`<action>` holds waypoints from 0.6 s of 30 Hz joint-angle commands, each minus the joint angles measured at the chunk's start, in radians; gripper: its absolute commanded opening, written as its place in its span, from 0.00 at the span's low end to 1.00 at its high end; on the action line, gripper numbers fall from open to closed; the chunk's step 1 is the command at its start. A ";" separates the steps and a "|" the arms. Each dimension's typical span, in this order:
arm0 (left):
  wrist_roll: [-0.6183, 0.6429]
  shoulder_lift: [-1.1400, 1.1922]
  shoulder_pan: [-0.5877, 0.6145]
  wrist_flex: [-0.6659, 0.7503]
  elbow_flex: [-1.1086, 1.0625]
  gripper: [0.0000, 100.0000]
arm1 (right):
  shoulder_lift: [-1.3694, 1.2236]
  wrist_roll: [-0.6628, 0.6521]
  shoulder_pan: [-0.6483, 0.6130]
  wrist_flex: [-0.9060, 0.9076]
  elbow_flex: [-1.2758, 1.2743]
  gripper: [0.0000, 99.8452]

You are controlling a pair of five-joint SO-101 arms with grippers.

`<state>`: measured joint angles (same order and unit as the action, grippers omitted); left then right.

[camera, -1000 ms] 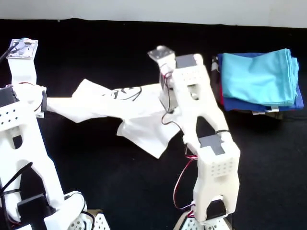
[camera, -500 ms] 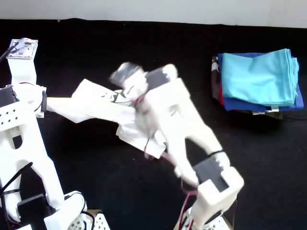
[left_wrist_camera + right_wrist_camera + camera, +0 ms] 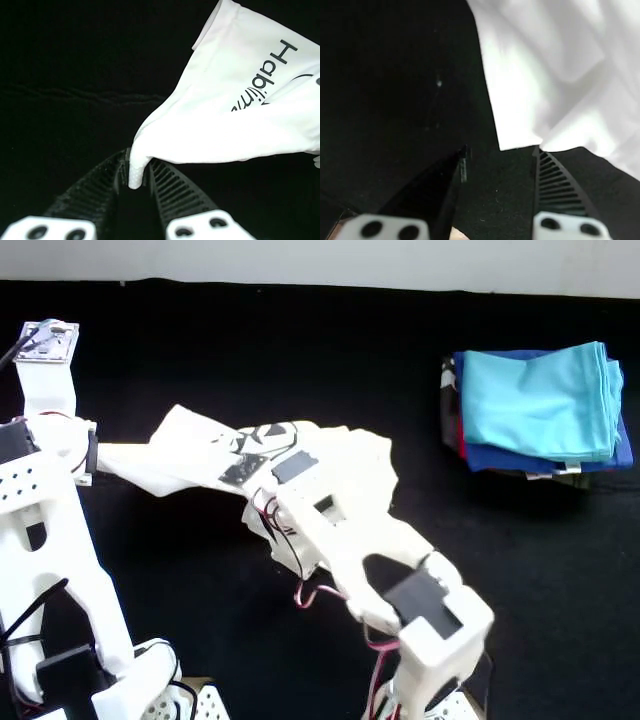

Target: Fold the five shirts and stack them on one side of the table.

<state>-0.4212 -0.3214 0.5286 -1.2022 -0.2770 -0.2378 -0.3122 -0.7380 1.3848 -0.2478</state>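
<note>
A white shirt [image 3: 190, 455] with dark print lies rumpled across the middle of the black table. At its left end my left gripper [image 3: 95, 455] is shut on a corner of the cloth [image 3: 134, 172], its fingers [image 3: 172, 192] pinching it. My right arm [image 3: 330, 530] stretches low over the shirt's near side. My right gripper [image 3: 501, 150] is open just above the table, and a corner of the shirt's edge [image 3: 515, 115] lies between its fingertips. A stack of folded shirts [image 3: 540, 405], light blue on top, sits at the far right.
The black tablecloth [image 3: 180, 610] is bare in front of the shirt and between the arm bases. A pale wall [image 3: 320, 260] runs behind the table's far edge. The folded stack sits close to the right edge.
My right arm has swung down and to the left, from upright at the shirt's right side to low over its near edge. The shirt's right part has shifted. The left arm has kept still.
</note>
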 commanded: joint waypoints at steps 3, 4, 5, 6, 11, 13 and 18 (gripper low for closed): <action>-0.006 -0.015 0.005 0.015 0.008 0.01 | -0.143 0.000 0.101 -0.005 0.133 0.20; -0.006 -0.015 0.007 0.009 0.008 0.01 | -0.165 0.000 0.119 0.001 0.163 0.20; -0.006 -0.015 0.005 -0.002 0.010 0.01 | -0.185 0.000 0.137 0.015 0.196 0.20; -0.006 -0.015 0.005 -0.009 0.012 0.01 | -0.203 0.000 0.151 0.027 0.223 0.20; -0.006 -0.015 0.004 -0.009 0.012 0.01 | -0.289 -0.003 0.170 0.073 0.297 0.21; -0.006 -0.015 0.004 -0.009 0.010 0.01 | -0.309 -0.003 0.170 0.073 0.298 0.21; -0.006 -0.005 0.004 -0.011 -0.007 0.01 | -0.289 0.002 0.171 0.077 0.321 0.00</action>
<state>-0.4212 -0.3214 0.5286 -1.2083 -0.2770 -0.5355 -0.3122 -0.5907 1.4645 0.0391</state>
